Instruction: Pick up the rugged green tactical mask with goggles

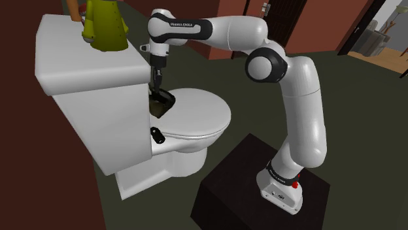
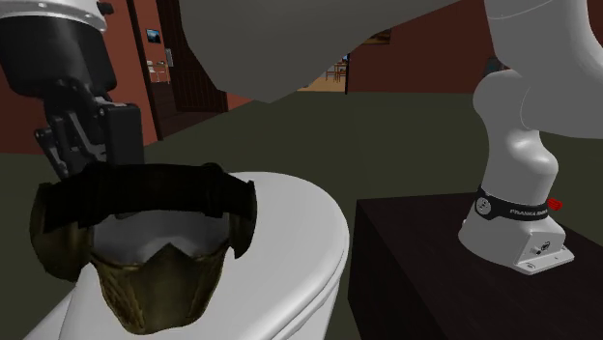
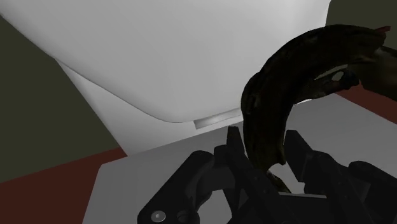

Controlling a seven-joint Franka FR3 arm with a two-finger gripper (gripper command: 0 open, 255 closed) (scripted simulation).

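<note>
Two fingers (image 3: pixel 234 151): pinching the dark rim of the mask (image 3: pixel 280 95) between them
Mask (image 2: pixel 145 232): olive, with a black band across its top; left of centre in the shoulder view (image 1: pixel 161 101), at the back of the white lid (image 1: pixel 199 114), just beside the tank (image 1: pixel 91 62)
Gripper (image 1: pixel 155 82): pointing down onto the mask
Stand (image 1: pixel 238 186): lower right; well apart from the lid

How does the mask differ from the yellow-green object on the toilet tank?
The mask is dark olive with a black band; the yellow-green object is bright. The claw clasps the mask over the toilet lid; the yellow-green object stands untouched on the tank. Both are greenish.
</note>
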